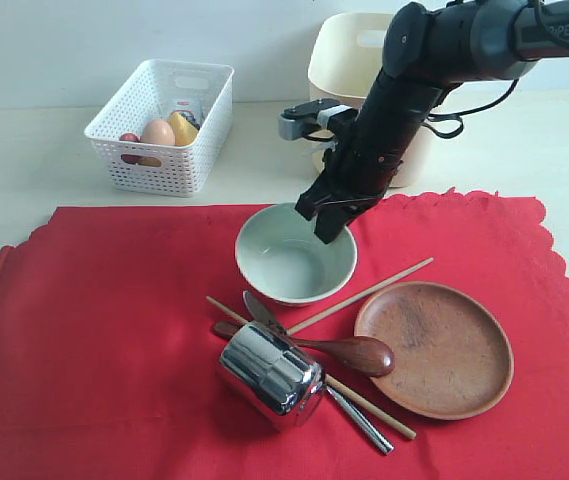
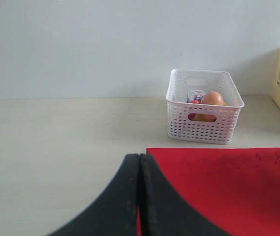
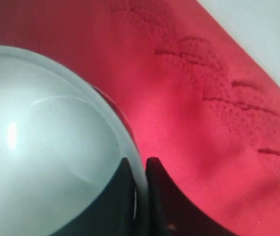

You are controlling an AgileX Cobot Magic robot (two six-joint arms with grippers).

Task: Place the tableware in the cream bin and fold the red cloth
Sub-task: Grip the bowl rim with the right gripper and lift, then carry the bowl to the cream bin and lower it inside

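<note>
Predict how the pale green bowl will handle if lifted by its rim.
The pale green bowl looks glazed and glossy, so it may slip in the right gripper pinching one rim spot. Held off-centre, it will probably tilt. It seems rigid, likely ceramic, so fragile if dropped.

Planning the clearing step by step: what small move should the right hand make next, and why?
Probably lift straight up a little: the right hand pinches the rim of the bowl, which sits on the red cloth, and the cream bin stands just beyond it.

Right end effector [image 3: 140, 164] clamped, left end effector [image 2: 139, 164] closed
</note>
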